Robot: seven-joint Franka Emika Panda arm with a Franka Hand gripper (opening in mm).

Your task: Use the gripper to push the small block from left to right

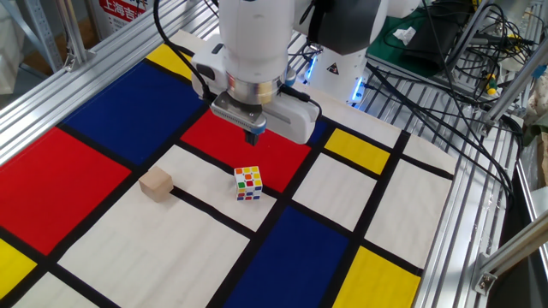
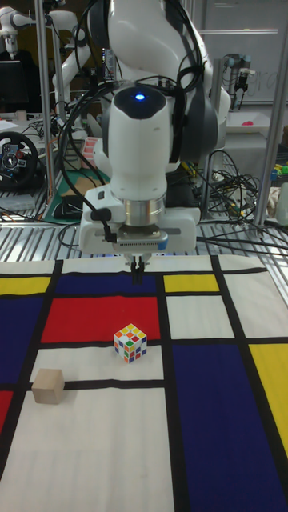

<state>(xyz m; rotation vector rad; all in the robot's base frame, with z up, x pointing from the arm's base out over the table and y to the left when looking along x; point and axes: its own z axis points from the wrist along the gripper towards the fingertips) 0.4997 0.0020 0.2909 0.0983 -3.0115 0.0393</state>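
Claw (image 2: 139, 270) hangs above red panel at table's (image 1: 197, 248) 12 o'clock end, fingers pressed together, holding nothing, likely closed to serve as pusher. Small block (image 2: 48, 386) sits untouched at 8 o'clock of claw, on black line. Puzzle cube (image 2: 130, 342) stands right of block, likely obstacle.

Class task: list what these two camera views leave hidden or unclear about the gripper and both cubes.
- Gripper: jaws too small in both views; gap unclear.
- Small block: far and bottom faces hidden by itself.
- Puzzle cube: rear stickers face away from both cameras.
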